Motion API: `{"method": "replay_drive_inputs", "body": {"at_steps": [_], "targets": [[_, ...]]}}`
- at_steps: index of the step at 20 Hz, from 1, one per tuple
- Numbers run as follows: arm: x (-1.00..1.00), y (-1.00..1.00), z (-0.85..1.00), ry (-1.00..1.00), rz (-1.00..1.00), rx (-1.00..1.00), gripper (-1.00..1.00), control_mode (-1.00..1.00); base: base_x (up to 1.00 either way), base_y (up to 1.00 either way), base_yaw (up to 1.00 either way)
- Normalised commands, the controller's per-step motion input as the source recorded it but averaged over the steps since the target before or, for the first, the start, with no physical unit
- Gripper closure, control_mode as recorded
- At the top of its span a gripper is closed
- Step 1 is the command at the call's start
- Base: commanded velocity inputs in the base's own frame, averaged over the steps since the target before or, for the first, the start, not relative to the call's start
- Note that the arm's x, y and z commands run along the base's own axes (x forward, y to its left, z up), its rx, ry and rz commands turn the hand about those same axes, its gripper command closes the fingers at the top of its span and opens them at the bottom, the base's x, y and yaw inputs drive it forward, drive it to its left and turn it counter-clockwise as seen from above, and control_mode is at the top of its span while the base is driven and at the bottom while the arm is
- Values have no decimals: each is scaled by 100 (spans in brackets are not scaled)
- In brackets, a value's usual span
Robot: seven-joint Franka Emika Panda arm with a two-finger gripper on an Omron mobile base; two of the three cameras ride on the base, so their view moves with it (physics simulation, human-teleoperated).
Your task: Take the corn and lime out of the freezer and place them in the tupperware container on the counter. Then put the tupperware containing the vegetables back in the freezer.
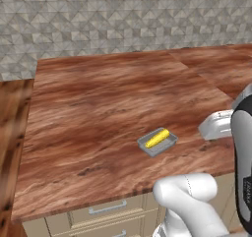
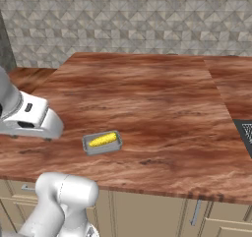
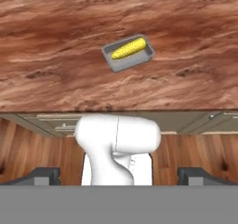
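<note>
**A:** ok so where are we at? I see the corn (image 1: 157, 138) lying in the tray (image 1: 169, 146), diagonal, fits pretty much wall to wall. Tray sits on the counter (image 1: 98, 108), near the front edge, above the drawers (image 1: 106, 209).

**B:** yep, corn's done I'd say. No lime in the tray though, and I can't spot one anywhere on the counter around it. So my guess is the lime leg is the step in hand.

**A:** and the claw?

**B:** In the hand view the gripper (image 3: 119, 174) is high up and pulled back off the tray, past the counter's front edge, looking down at it. Finger tips (image 3: 44, 175) are way apart, about as wide as they go, nothing between them. Empty.

**A:** so what's next, you reckon?

**B:** Freezer isn't anywhere near the tray from where I stand, so the base probably has to turn or drive to it, then the arm reaches a shelf and pinches the lime. Round fruit, could roll or squirt out of two flat fingers, so it'll want a centred grip.

**A:** and room in the tray?

**B:** There's a strip free beside the corn. Tight, looks doable.
</note>
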Motion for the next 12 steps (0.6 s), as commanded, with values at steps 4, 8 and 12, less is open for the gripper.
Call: {"method": "replay_drive_inputs", "body": {"at_steps": [4,8,12], "targets": [[-13,1,0,0,0,0,-100,100,-65,32,0],[0,0,0,0,0,0,-100,100,-91,96,0],[0,0,0,0,0,0,-100,100,-45,100,0]]}}
